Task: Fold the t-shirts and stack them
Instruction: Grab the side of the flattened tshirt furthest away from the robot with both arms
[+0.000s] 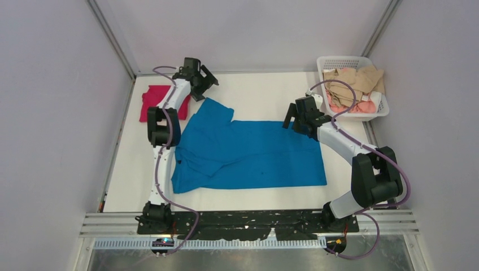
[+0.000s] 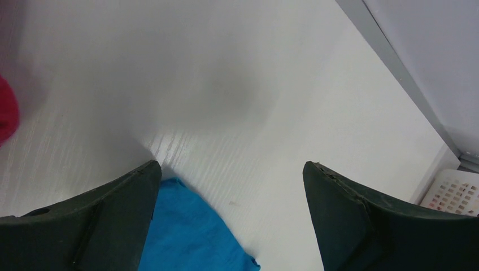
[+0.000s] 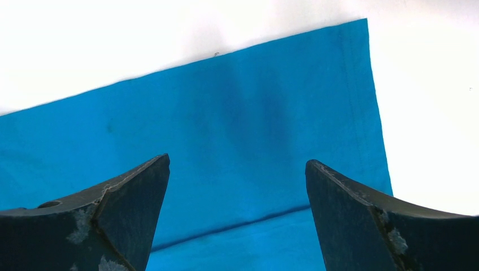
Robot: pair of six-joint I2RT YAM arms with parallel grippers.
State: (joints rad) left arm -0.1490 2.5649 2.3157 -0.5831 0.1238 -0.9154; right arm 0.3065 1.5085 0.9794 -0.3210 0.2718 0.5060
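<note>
The bright blue t-shirt (image 1: 248,152) lies spread on the white table, its body partly folded lengthwise with a fold edge showing in the right wrist view (image 3: 226,228). Its far left sleeve (image 1: 217,110) points toward my left gripper (image 1: 203,84), which is open and empty just above the sleeve tip (image 2: 186,231). My right gripper (image 1: 295,121) is open and empty over the shirt's far right part (image 3: 254,113). The magenta-red t-shirt (image 1: 161,101) lies folded at the far left, partly behind the left arm, and shows as a sliver in the left wrist view (image 2: 7,116).
A white basket (image 1: 353,61) holding beige and pink clothes stands at the far right corner; its rim shows in the left wrist view (image 2: 457,192). Grey walls close in the table on the left, back and right. Bare white table (image 1: 265,96) lies behind the blue shirt.
</note>
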